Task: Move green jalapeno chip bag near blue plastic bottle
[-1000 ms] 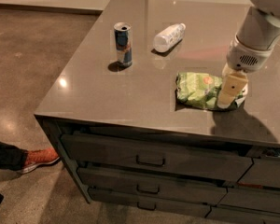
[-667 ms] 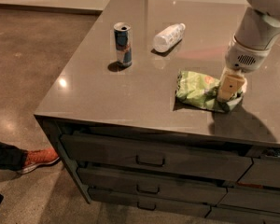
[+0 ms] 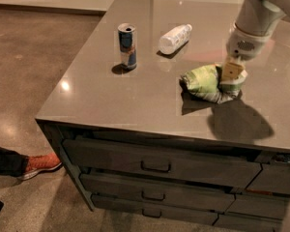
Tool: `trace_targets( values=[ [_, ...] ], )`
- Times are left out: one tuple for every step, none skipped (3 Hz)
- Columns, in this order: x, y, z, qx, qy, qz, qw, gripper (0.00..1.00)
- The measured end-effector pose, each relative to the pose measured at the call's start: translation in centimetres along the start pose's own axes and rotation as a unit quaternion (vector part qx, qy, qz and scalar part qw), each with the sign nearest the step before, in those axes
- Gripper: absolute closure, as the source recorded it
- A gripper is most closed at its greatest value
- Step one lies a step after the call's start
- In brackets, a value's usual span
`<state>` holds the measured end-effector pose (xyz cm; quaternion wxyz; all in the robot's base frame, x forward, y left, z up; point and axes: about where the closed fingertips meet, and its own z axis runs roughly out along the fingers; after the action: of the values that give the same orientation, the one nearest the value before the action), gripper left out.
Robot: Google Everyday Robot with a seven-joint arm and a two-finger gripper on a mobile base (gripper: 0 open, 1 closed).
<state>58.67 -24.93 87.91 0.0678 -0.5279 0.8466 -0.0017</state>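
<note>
Since a second ago my claw [image 3: 232, 76] has crept back a touch, and the chip bag [image 3: 205, 82] came along, so I'm clamped on one end of it. The bag looks barely off the counter [image 3: 135, 100], with a shadow under it, still apart from the bottle [image 3: 174, 38] lying on its side further back. I reckon: keep it low, slide across, and set it down just beside the bottle without nudging it, since it'd roll. The can [image 3: 127, 46] is well out of the way.
</note>
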Motion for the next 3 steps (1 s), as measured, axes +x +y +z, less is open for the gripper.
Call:
trace_targets(
  values=[
    [-2.4, -2.3, -0.9, 0.010, -0.009, 0.005, 0.9999, 1.00],
    [-4.6, -5.7, -1.6, 0.033, -0.018, 0.024, 0.9990, 1.00],
    [-5.8, -8.5, -1.4, 0.052, -0.023, 0.038, 0.9977, 0.97]
  ],
)
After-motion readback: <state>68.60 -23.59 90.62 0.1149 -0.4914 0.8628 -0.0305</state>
